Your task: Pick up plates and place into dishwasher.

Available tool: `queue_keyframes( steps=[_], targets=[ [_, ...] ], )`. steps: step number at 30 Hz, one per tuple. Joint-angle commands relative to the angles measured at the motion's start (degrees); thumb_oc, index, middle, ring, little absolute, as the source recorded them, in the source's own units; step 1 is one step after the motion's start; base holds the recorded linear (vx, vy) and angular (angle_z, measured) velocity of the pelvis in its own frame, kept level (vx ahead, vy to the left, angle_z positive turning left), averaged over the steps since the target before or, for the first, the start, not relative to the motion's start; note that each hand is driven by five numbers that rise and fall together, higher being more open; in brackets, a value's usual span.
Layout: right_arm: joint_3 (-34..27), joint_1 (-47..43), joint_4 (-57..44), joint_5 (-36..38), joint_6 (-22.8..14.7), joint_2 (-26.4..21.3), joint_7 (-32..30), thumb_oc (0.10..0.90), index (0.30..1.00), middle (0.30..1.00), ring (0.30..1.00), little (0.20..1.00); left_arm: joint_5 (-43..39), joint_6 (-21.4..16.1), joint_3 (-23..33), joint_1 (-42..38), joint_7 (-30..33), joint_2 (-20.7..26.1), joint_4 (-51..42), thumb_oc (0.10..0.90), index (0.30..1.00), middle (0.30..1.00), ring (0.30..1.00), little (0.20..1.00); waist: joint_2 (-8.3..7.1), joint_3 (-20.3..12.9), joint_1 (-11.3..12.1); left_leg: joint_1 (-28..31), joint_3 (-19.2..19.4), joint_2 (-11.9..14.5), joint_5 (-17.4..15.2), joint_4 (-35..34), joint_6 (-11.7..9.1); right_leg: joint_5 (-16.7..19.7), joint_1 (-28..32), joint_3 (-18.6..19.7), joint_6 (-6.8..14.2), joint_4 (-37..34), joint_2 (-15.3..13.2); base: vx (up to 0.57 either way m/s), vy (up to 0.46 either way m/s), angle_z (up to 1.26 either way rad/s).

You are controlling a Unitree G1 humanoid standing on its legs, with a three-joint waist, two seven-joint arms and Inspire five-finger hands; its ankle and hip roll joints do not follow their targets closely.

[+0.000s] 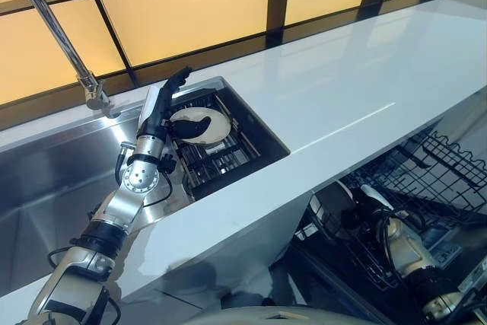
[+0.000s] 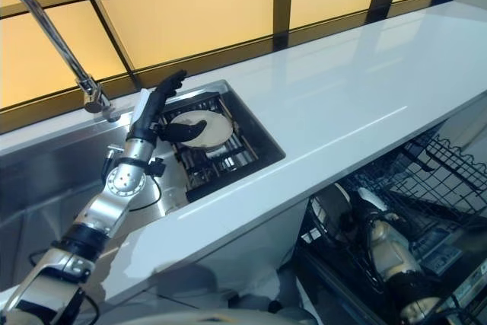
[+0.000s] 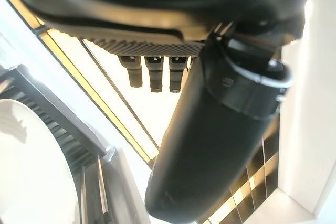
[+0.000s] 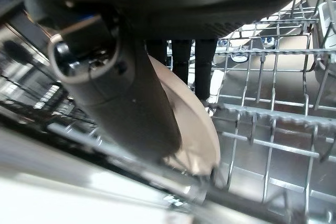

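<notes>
A cream plate (image 1: 218,124) lies in the dark rack (image 1: 228,159) set in the sink. My left hand (image 1: 162,104) hovers over its near edge with fingers straight and the thumb (image 3: 210,145) reaching across the plate (image 3: 26,171); the hand is open. Down at the lower right, my right hand (image 1: 377,207) is inside the dishwasher's wire rack (image 1: 445,165). There it is letting go of a second cream plate (image 4: 197,129) standing on edge, thumb (image 4: 131,103) on its face and fingers (image 4: 202,61) behind it.
A white counter (image 1: 342,97) runs between the sink and the open dishwasher below its front edge. A curved steel faucet (image 1: 53,28) rises at the back left over the steel basin (image 1: 46,180). Yellow panels line the wall behind.
</notes>
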Motion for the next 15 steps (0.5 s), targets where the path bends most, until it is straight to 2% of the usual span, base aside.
queue_keyframes(
  steps=[1,11,15],
  targets=[
    [-2.55,-1.45,-3.9,2.7,-6.7,-0.29,-3.21,0.8,0.9,0.9,0.9,0.9,1.78,-5.74,2.03,-6.57,2.72,1.5,-1.99,0.8,0.9,0.9,0.9,0.9,-0.07,-4.03,-0.89,1.69,1.8,-1.06,-7.67,0.47,3.54,-3.55,1.06,-0.22,2.23,0.58,0.85,0.01,0.012,-0.06],
    [-7.62,1.47,-10.19,7.21,-12.77,-0.89,-6.05,0.8,0.9,0.9,0.9,0.9,2.38,-5.95,2.68,-5.25,3.33,1.17,-1.21,0.8,0.9,0.9,0.9,0.9,0.48,-4.14,-2.14,1.88,2.88,-1.11,-7.97,0.47,3.66,-3.61,0.88,0.69,2.42,0.58,0.99,0.0,0.008,-0.05],
    [-9.81,2.86,-11.69,7.19,-13.49,-1.34,-7.8,0.8,0.9,0.9,0.9,0.9,2.35,-5.39,3.29,-4.92,3.48,1.6,-1.41,0.8,0.9,0.9,0.9,0.9,0.65,-4.11,-2.65,1.98,3.21,-1.1,-7.97,0.47,3.65,-3.58,0.9,0.96,2.48,0.58,1.03,0.0,0.0,0.0]
  ],
)
